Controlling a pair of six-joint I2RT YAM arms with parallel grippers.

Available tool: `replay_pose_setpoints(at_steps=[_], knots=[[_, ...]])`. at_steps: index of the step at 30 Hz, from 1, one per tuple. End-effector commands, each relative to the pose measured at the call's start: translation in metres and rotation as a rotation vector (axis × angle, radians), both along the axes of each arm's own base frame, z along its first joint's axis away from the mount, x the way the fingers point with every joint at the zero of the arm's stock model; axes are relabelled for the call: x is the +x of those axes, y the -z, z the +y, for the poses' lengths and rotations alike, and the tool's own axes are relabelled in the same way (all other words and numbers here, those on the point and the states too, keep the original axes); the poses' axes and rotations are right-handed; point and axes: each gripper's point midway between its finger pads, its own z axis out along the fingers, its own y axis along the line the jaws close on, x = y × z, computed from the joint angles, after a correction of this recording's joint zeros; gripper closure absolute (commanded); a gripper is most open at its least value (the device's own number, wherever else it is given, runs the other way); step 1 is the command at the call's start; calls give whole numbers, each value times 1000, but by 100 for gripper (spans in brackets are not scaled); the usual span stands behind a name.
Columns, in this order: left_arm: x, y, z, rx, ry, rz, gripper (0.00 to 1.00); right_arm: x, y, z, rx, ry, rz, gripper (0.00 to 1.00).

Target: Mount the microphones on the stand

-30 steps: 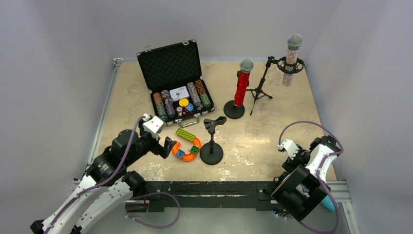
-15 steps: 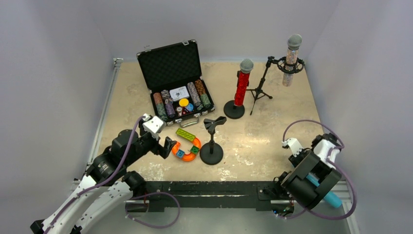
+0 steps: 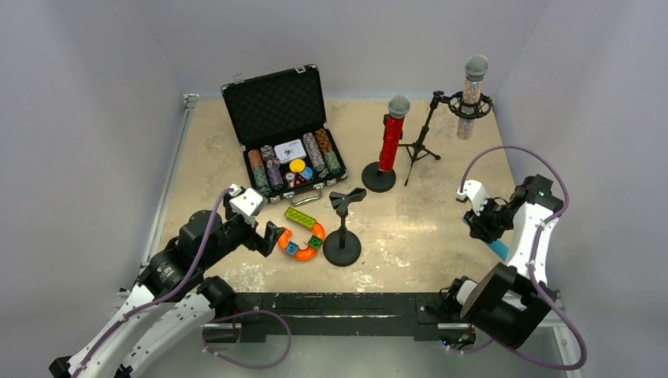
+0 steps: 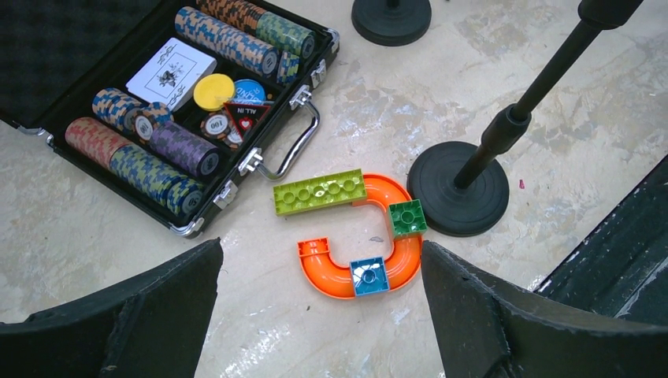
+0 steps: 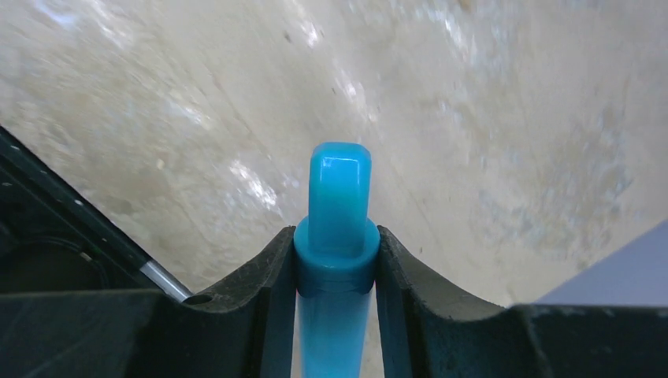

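Two pincers show: the right pincer (image 5: 335, 240) is clenched around the light-blue microphone (image 5: 337, 185), held above the bench (image 5: 480, 118) near its right edge. The left pincer (image 4: 319, 252) gapes wide over an orange track (image 4: 391, 193), touching nothing; a chip (image 4: 240, 113) in the case (image 4: 71, 39) reads "ALL IN".

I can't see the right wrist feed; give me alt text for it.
The right gripper is shut on the light-blue microphone, whose blunt end pokes out beyond the jaws. Behind it lies a mottled beige table, slightly blurred.
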Motion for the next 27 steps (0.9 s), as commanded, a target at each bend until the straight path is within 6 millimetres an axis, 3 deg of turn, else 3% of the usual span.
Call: replay_pose_setpoints(at_steps=[1, 9, 17, 27], knots=[[0, -13, 0, -51, -9, -40, 1, 0, -37, 64, 189, -155, -98, 100], [-23, -34, -20, -276, 62, 40, 1, -24, -69, 133, 379, -379, -219, 100], [-48, -40, -44, -400, 176, 183, 1, -29, -95, 170, 527, -453, -306, 100], [-76, -50, -78, -438, 412, 291, 3, -49, -138, 222, 854, -508, -235, 100]])
